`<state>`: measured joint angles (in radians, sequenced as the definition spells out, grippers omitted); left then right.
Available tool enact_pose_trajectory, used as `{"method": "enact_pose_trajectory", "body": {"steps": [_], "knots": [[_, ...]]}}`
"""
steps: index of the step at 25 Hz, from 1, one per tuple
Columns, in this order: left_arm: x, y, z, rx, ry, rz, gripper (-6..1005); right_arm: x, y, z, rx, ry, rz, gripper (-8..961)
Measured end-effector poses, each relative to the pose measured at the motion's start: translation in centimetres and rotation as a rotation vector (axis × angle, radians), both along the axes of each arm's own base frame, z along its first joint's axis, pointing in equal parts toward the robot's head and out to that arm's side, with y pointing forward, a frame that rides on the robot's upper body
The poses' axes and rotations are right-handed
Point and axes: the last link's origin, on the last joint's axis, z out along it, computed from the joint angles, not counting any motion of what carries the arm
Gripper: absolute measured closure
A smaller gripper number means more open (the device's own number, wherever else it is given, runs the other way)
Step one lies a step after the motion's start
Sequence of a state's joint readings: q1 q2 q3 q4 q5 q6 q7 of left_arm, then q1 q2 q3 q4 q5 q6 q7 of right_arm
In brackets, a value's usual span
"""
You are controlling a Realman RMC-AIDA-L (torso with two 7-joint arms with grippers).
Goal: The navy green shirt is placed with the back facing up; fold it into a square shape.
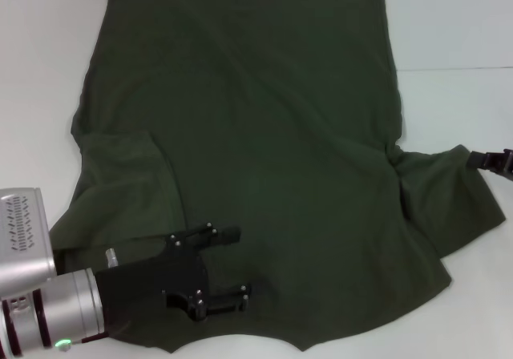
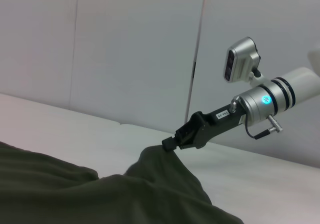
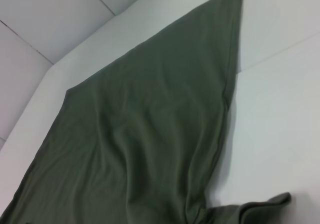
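Note:
The navy green shirt (image 1: 264, 135) lies spread on the white table, and its left sleeve (image 1: 128, 191) is folded inward onto the body. My left gripper (image 1: 239, 265) hovers over the shirt's near left part, open, with nothing between its fingers. My right gripper (image 1: 479, 159) is at the far right, at the tip of the right sleeve (image 1: 445, 199). In the left wrist view the right gripper (image 2: 170, 144) is shut on that sleeve tip, which is raised a little off the table. The right wrist view shows the shirt's body (image 3: 150, 134) running away toward the hem.
The white table (image 1: 457, 38) surrounds the shirt, with bare surface at the right and far left. A seam line (image 1: 457, 68) crosses the table at the right. Pale wall panels (image 2: 100, 49) stand behind the table.

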<state>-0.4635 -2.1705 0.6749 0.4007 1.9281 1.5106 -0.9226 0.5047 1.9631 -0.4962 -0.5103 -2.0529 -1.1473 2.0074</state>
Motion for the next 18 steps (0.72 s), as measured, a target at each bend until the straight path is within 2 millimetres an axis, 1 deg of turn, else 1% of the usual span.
{"method": "enact_pose_trajectory", "body": {"steps": [7, 10, 18], "knots": [[0.1, 0.0, 0.1, -0.006, -0.013, 0.014, 168, 0.0, 0.5, 1.4, 0.031, -0.042, 0.018, 932], [0.1, 0.0, 0.1, -0.008, -0.018, 0.014, 168, 0.2, 0.6, 1.7, 0.04, -0.056, 0.017, 928], [0.1, 0.0, 0.1, -0.014, -0.025, 0.024, 169, 1.3, -0.2, 2.4, 0.071, -0.064, -0.019, 917]]}}
